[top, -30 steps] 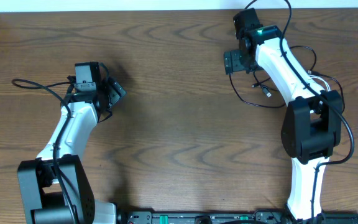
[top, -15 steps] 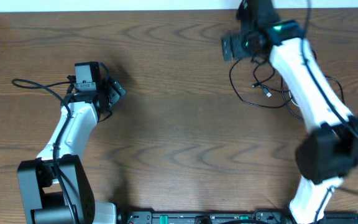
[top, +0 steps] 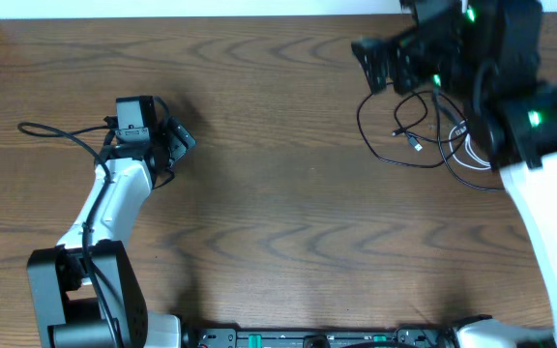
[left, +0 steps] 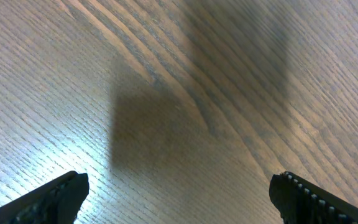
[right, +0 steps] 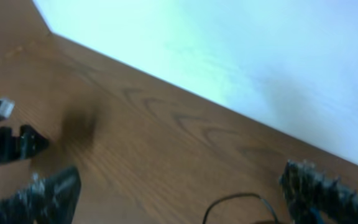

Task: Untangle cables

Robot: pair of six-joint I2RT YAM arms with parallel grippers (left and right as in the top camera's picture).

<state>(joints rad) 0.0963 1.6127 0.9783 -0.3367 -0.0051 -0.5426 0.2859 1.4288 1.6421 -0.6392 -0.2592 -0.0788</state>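
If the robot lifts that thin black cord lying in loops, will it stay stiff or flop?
Probably floppy: the black cord lies in loose curves on the table. It looks thin, so likely light. Its loops seem to cross the white cord, which might drag along.

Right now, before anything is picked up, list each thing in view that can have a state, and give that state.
Left end effector: open, holding nothing.
Right end effector: open, holding nothing, raised near the cables.
Black cable: lying in loose loops on the table, not held.
White cable: lying looped beside the black one, partly hidden by the right arm, not held.
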